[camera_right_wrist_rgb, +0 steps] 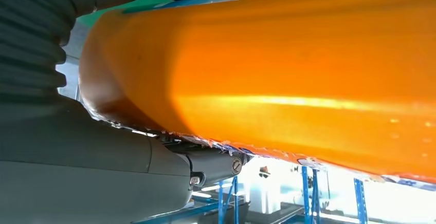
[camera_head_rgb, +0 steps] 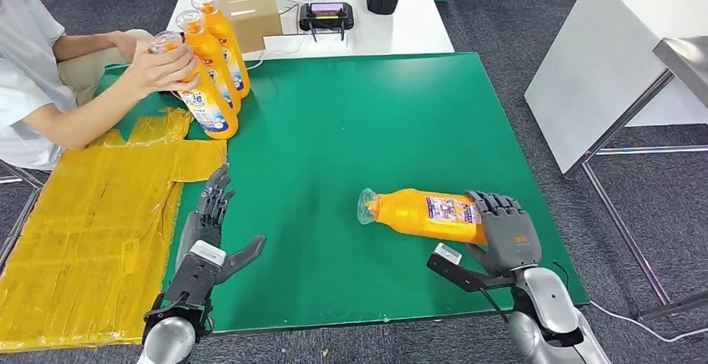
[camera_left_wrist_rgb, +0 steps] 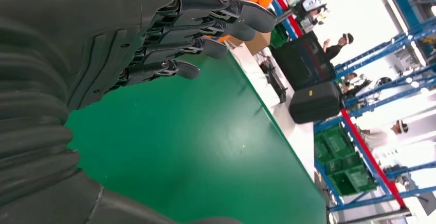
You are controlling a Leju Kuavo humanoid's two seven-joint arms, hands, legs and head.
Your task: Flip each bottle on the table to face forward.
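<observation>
So I'm mid-flip on the orange bottle (camera_head_rgb: 426, 214) right now. It's held on its side above the green bench (camera_head_rgb: 351, 130), cap end pointing toward the robot's left, label showing on top. My right hand (camera_head_rgb: 503, 230) is wrapped around the base end, fingers curled over the top and thumb underneath from what I can see. In the right wrist view the bottle's orange body (camera_right_wrist_rgb: 288, 80) sits tight against the palm, so I'd call that a solid grip.

Left hand (camera_head_rgb: 210, 230) is holding nothing, fingers spread, raised over the near left part of the bench.

Over at the far left corner a person's hand (camera_head_rgb: 163, 68) is on a cluster of three standing bottles (camera_head_rgb: 213, 63), so I'm steering well clear of that.

Next move, I reckon: tip this one up onto its base and twist the wrist so the label faces front. It's a smooth plastic body, so it might slip if I rotate too quickly.
</observation>
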